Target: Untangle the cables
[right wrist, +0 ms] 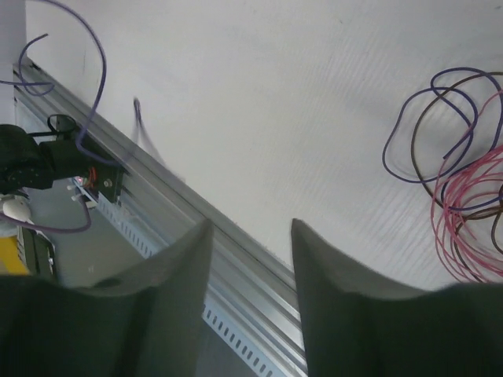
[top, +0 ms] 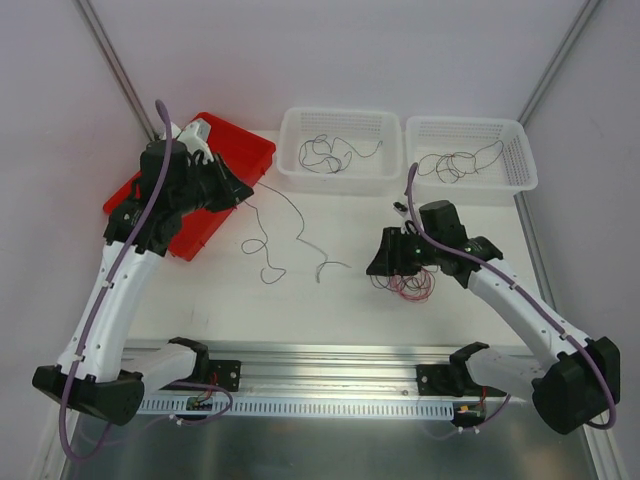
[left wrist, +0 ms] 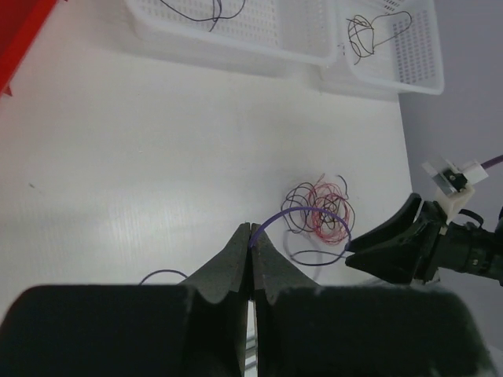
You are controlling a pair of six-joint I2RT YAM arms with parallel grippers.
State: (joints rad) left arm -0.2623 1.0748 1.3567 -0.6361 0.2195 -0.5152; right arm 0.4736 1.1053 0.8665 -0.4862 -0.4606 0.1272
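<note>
Red-pink, dark purple and black, all hair-thin: tangle of cables (top: 412,286) bunched on the white tabletop (top: 330,312), right of centre, just beside the right gripper (top: 376,270). Jaws there spread wide, gripping nothing, with the tangle off to one side of them in the right wrist view.

Single thin purple cable (left wrist: 269,221) pinched partway along by the left gripper (left wrist: 251,229), jaws pressed together on it. From the top, that gripper sitting at the far left, against the edge of the red plastic tray (top: 228,140). Thin dark line running from it out onto the middle of the tabletop, with loose curls lying there apart from the tangle. In the left wrist view the purple arc crossing in front of the tangle; cannot tell whether joined to it.

Farther back, side by side: left white perforated basket (top: 340,183) and right white perforated basket (top: 470,193), each with a few dark coiled cables inside. Along the near edge, ribbed aluminium rail (top: 330,372).
</note>
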